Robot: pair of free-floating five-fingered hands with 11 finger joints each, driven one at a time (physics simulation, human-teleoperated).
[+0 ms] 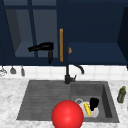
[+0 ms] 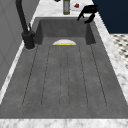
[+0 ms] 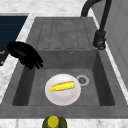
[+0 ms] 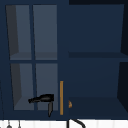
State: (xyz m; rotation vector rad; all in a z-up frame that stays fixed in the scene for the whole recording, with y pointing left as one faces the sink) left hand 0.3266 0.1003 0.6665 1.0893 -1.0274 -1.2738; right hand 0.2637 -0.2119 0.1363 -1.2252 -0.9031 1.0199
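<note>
The left half of the sink [image 1: 42,100] is a flat ribbed drainboard, over which free passage is offered from near edge to far. The right basin [image 3: 100,82] is walled on all sides and is partly taken up by a white plate [image 3: 62,96] carrying a corn cob [image 3: 62,86], with the right hand [image 1: 94,103] hanging over its near side. The far edge is blocked by the black faucet [image 1: 68,76], whose spout curves right. A red ball [image 1: 67,115] is seen at the near rim. A green bottle [image 1: 121,94] stands on the table at the right. Above, the closed glass cabinet door [image 4: 32,57] with its brass handle [image 4: 61,97] is fronted by the left hand [image 4: 42,99]; the right compartment stands open.
</note>
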